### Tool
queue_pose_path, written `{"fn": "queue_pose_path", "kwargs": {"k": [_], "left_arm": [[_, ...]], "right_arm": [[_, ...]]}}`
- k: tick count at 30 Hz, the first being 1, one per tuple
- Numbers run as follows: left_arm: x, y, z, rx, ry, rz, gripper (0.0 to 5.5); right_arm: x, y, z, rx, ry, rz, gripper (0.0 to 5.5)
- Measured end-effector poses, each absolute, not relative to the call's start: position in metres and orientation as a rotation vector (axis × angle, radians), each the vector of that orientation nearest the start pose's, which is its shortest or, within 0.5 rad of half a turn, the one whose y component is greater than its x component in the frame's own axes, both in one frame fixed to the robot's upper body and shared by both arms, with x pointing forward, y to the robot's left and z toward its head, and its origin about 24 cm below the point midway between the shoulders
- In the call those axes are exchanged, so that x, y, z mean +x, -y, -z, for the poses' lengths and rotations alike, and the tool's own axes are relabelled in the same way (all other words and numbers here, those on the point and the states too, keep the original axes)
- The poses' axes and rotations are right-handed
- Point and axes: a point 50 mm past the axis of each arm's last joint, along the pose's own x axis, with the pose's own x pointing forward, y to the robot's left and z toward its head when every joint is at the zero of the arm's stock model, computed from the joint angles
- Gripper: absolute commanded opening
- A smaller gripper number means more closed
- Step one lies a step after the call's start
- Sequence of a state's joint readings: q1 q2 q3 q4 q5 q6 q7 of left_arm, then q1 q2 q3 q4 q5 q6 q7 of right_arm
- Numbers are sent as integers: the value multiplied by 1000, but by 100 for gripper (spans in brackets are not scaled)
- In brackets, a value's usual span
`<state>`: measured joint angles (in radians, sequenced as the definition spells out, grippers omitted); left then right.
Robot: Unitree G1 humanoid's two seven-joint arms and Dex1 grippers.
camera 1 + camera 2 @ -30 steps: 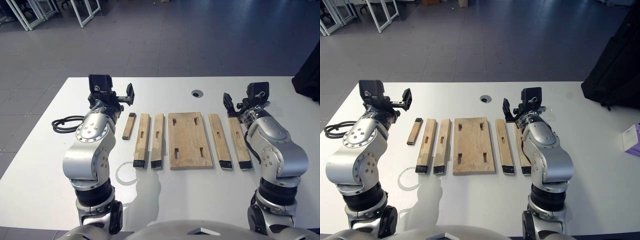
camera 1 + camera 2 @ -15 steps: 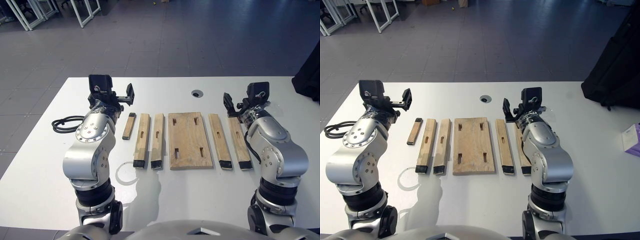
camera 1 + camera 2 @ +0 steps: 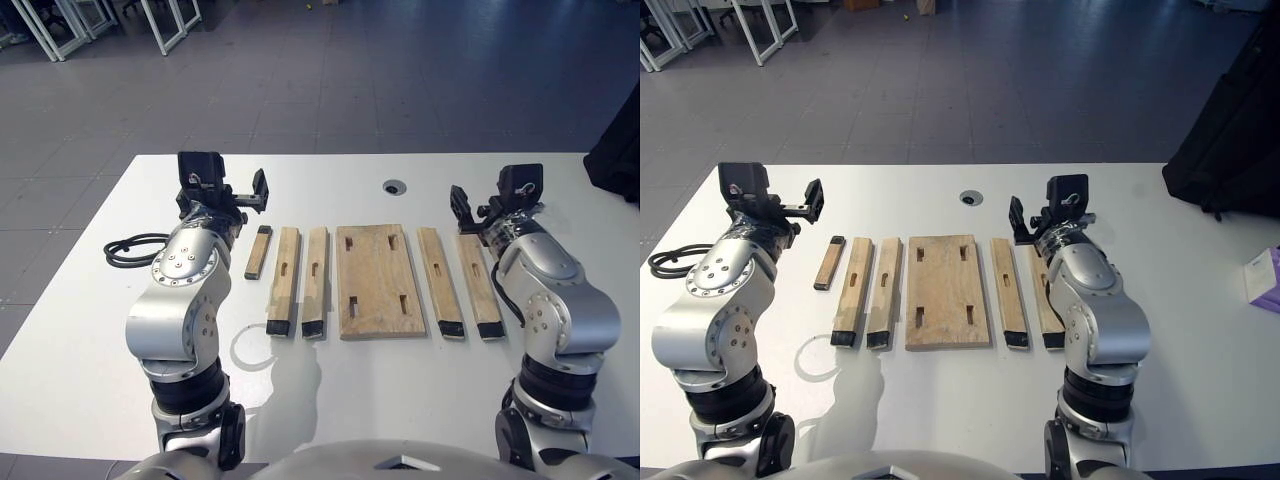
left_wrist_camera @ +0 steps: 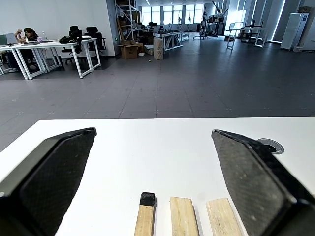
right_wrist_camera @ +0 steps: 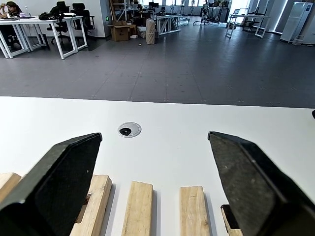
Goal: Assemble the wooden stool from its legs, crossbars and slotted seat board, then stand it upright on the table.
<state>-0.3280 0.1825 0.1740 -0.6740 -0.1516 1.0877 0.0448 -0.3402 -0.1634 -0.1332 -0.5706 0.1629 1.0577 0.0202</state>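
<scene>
The slotted seat board (image 3: 378,280) lies flat at the table's middle. Two slotted legs (image 3: 284,278) (image 3: 315,280) lie to its left, with a short crossbar (image 3: 259,250) beyond them. Two more legs (image 3: 439,280) (image 3: 478,285) lie to its right; a dark-tipped piece end (image 5: 229,216) shows beside the outer one. My left gripper (image 4: 152,132) hovers open over the far ends of the left pieces, holding nothing. My right gripper (image 5: 154,134) hovers open above the far ends of the right legs, also holding nothing.
A coiled black cable (image 3: 130,247) hangs from my left arm over the table's left. A round cable hole (image 3: 396,186) sits behind the board. The cable's ring-shaped shadow falls near the front left. A small box (image 3: 1262,275) rests at the right edge, a black bag (image 3: 1230,130) beyond it.
My right gripper has shifted very slightly to the right. The left arm and the wooden parts have not moved.
</scene>
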Motion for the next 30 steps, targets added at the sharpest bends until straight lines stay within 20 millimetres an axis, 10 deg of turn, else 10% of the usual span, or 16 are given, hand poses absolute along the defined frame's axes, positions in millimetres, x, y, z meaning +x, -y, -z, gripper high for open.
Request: {"fn": "queue_pose_path", "kwargs": {"k": [9, 17, 30], "left_arm": [[257, -183, -174, 49, -81, -65, 434], [254, -184, -175, 45, -71, -75, 434], [253, -184, -175, 43, -77, -76, 434]], "right_arm": [[261, 208, -157, -64, -196, -39, 398], [254, 259, -108, -145, -391, -31, 398], [233, 274, -47, -169, -563, -42, 398]]}}
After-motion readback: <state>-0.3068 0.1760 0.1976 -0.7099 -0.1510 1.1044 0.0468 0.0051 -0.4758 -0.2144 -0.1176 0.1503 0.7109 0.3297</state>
